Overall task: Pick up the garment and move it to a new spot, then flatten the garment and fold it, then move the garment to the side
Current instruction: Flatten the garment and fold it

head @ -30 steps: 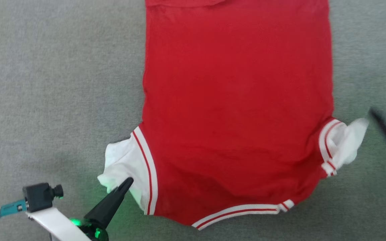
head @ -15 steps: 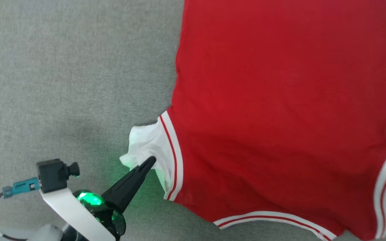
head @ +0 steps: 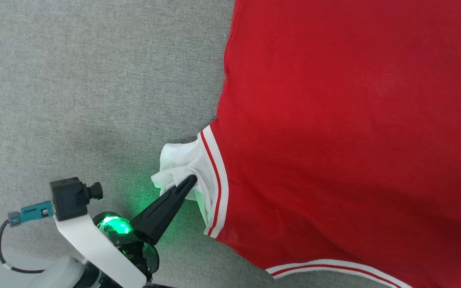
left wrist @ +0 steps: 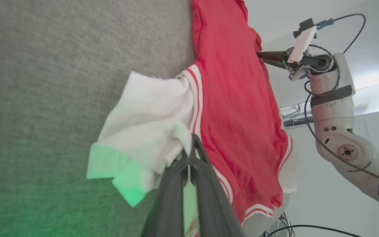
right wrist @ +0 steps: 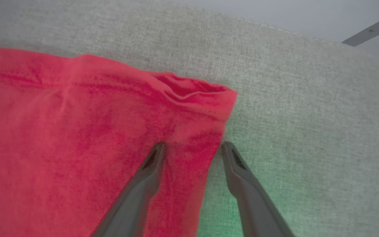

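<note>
Garment [head: 334,120] flat on grey table [head: 74,80], soft, light, limp; left end effector [head: 190,180] pinched shut on white sleeve [head: 178,164]; right end effector [right wrist: 192,148] open astride far red edge [right wrist: 224,115]; hems likely the best holds.

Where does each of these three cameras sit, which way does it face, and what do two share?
Head view: on the head, looking down at the bright red fabric garment on the grey woven surface; left gripper at lower left.
Left wrist view: on the left wrist, looking along its shut fingers at the pinched white sleeve end; right arm beyond.
Right wrist view: on the right wrist, looking along the open right gripper astride the garment's edge.
Head and left wrist views share that sleeve.
</note>
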